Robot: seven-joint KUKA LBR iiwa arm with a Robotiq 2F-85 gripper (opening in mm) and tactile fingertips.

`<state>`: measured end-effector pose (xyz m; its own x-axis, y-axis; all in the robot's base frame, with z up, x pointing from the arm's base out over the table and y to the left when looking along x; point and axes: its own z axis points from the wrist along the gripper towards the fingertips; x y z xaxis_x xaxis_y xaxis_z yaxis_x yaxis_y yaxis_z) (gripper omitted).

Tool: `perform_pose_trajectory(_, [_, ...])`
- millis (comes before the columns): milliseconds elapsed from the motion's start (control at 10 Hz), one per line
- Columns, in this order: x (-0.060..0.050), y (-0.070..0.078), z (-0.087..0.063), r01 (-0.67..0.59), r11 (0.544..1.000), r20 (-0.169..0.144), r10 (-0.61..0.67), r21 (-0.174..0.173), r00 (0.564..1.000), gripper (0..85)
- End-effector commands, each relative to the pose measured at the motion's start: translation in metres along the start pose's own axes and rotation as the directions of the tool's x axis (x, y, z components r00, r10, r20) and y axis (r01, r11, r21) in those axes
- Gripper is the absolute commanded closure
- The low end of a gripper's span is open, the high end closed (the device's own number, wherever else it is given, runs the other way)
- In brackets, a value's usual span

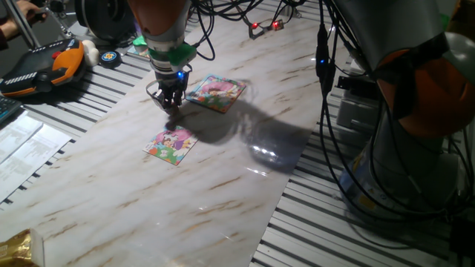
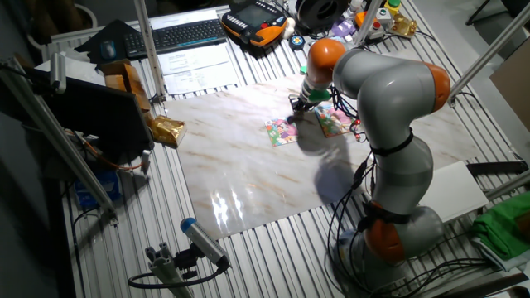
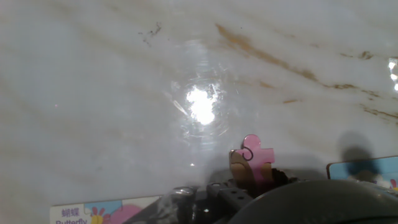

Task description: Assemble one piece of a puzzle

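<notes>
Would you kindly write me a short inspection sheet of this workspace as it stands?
Surface: marble-look table top, glossy, with lamp glare.
Job's things: the piece, pink, held in the gripper above the table; the puzzle flat just below it.
Clutter: larger picture board beside the puzzle; gold foil bag at the table edge.
Gripper: gripper shut on the piece.
Cables: black cables hang by the arm's base.
Surroundings: keyboard, teach pendant.

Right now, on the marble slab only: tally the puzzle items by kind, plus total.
Picture boards: 2, the puzzle and the larger board
Loose pieces: 1, the piece, pink-faced, held in the end effector
Total: 3
</notes>
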<state>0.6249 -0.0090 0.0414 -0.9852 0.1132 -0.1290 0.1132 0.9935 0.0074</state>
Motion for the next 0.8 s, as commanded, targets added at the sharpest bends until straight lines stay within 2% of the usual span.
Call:
perform_pose_trajectory(0, [0.0,0.0,0.0,0.0,1.0,0.0,0.0,0.001,1.0,48.3])
perform_pose_trajectory(300, [0.0,-0.001,-0.009,0.005,1.0,0.004,-0.006,0.019,1.0,48.0])
perform_pose_trajectory(700, [0.001,0.0,-0.022,0.009,1.0,-0.007,-0.008,0.008,1.0,48.3])
